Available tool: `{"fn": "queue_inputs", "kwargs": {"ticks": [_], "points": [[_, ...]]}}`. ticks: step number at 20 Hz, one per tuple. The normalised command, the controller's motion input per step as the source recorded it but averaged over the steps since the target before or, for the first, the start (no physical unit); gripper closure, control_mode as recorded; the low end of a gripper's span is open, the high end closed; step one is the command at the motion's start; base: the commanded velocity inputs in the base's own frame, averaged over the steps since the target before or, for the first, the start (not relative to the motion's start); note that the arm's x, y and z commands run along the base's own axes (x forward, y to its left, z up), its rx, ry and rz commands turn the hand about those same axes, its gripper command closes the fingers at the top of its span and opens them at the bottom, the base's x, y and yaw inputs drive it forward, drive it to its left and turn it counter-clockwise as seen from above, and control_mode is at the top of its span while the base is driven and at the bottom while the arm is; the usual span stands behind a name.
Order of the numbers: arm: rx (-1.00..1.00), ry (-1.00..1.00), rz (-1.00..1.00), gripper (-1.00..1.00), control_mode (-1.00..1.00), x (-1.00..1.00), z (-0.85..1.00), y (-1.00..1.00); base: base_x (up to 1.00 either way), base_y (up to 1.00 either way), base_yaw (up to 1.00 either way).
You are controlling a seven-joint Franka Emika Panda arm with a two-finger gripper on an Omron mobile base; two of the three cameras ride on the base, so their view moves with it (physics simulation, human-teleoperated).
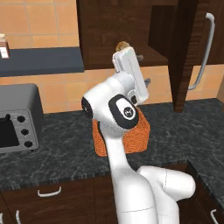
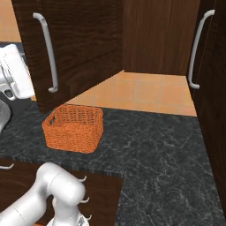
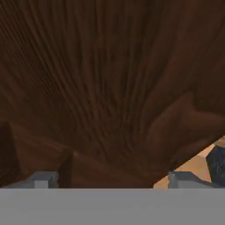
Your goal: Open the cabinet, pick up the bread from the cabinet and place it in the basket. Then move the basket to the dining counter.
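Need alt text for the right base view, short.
An orange wicker basket sits on a dark speckled countertop below an open dark wood cabinet, its door with a silver bar handle swung out above the basket. The white robot arm shows at lower left.

No readable text, no labels or numbers (toaster oven (image 1: 17, 118) dials unmarked)

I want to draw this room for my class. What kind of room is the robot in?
It looks like a kitchen. There is a toaster oven on a dark speckled countertop, brown wooden cabinets on an orange tiled wall, and a basket on the counter.
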Motion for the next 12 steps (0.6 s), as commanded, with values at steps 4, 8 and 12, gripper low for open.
{"fn": "queue_inputs", "kwargs": {"ticks": [4,8,12], "points": [[0.48,-0.23,-0.48,-1.00,-1.00,0.00,-0.01,-0.31,0.00,0.00,0.00],[0.48,-0.33,-0.36,-1.00,-1.00,0.37,-0.46,-0.24,0.00,0.00,0.00],[0.36,-0.38,-0.32,-1.00,-1.00,0.64,-0.82,-0.19,0.00,0.00,0.00]]}}
